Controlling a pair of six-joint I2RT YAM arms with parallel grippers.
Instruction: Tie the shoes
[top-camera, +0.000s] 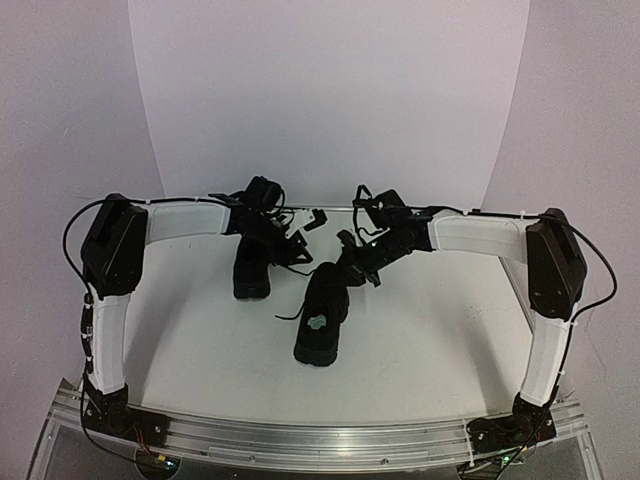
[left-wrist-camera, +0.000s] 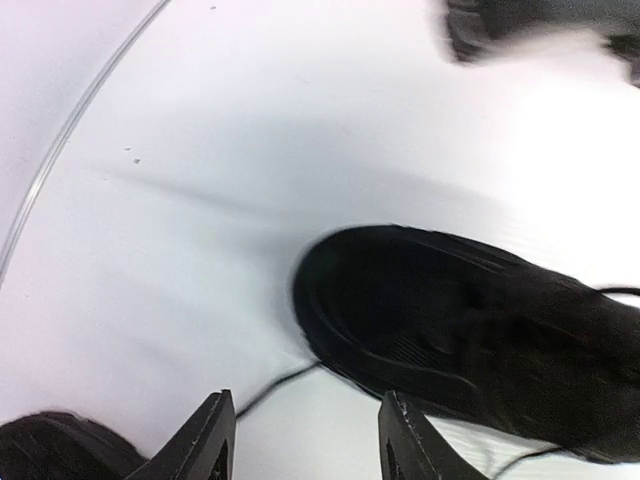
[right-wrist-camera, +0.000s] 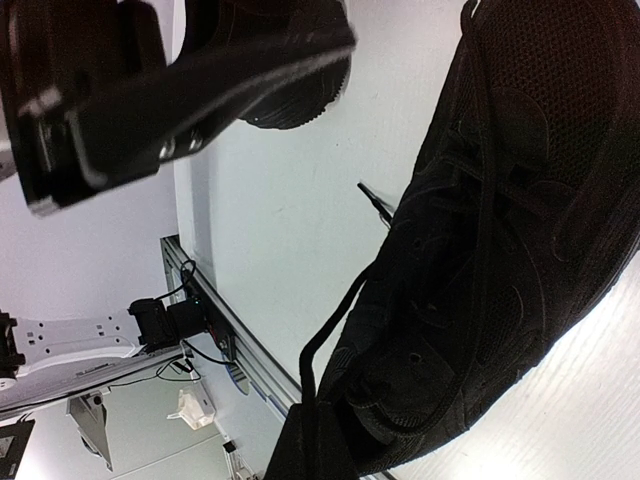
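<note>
Two black sneakers lie on the white table. The left shoe (top-camera: 252, 265) lies under my left wrist. The right shoe (top-camera: 322, 318) shows a pale patch inside and fills the right wrist view (right-wrist-camera: 510, 230). My left gripper (top-camera: 298, 232) is open and empty; in its wrist view (left-wrist-camera: 307, 440) it hovers above a thin lace (left-wrist-camera: 272, 386) beside a shoe (left-wrist-camera: 470, 325). My right gripper (top-camera: 352, 256) is over the right shoe's far end. In its wrist view (right-wrist-camera: 322, 445) it is shut on a black lace (right-wrist-camera: 345, 305) that runs up from that shoe.
The aluminium rail (top-camera: 320, 435) runs along the near table edge, and the arm bases (top-camera: 110, 410) sit at its ends. A curved white backdrop (top-camera: 330, 100) rises behind the table. My left gripper's body (right-wrist-camera: 150, 90) hangs to the left of the right gripper.
</note>
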